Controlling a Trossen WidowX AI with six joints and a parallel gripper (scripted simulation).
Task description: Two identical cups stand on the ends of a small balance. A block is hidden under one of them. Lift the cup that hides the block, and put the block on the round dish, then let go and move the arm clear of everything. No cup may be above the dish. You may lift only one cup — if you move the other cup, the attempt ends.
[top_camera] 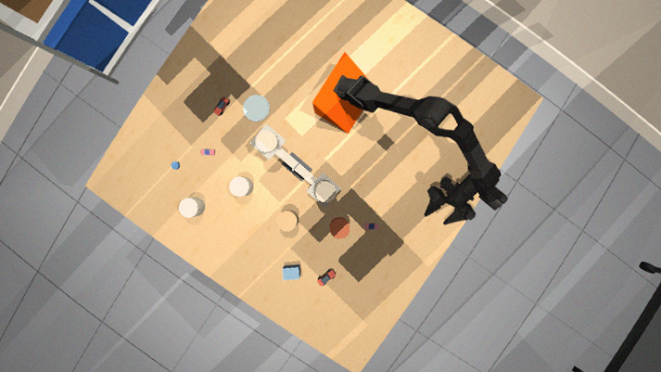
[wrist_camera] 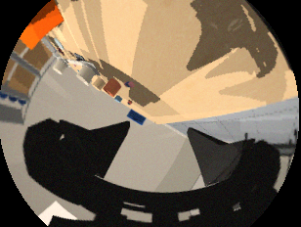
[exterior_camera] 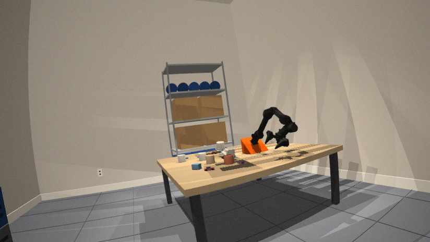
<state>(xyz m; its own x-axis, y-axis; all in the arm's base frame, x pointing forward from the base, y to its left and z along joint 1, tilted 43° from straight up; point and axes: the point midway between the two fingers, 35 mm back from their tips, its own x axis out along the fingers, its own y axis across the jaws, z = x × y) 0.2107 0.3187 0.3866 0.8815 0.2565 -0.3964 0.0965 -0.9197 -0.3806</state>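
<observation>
The balance (top_camera: 285, 157) stands on the table with a pale cup on each end. One cup (top_camera: 267, 139) (exterior_camera: 220, 145) is on the end nearer the dish; the other cup (top_camera: 325, 191) (exterior_camera: 230, 152) is on the end nearer the red cup. In the exterior view the dish-side cup sits clearly higher, and the other end looks lower. No hidden block shows. The round pale-blue dish (top_camera: 255, 108) has nothing on it. My gripper (top_camera: 436, 218) (exterior_camera: 270, 145) (wrist_camera: 159, 127) is open and empty, raised near the table's right edge in the top view, well away from both cups.
A red cup (top_camera: 339, 228) (exterior_camera: 228, 159) (wrist_camera: 112, 87), a tan cup (top_camera: 287, 220) and two white cups (top_camera: 239, 185) (top_camera: 190, 207) stand beside the balance. A blue box (top_camera: 290, 272) and several toy cars lie around. The orange wedge (top_camera: 330, 96) is under the arm's base.
</observation>
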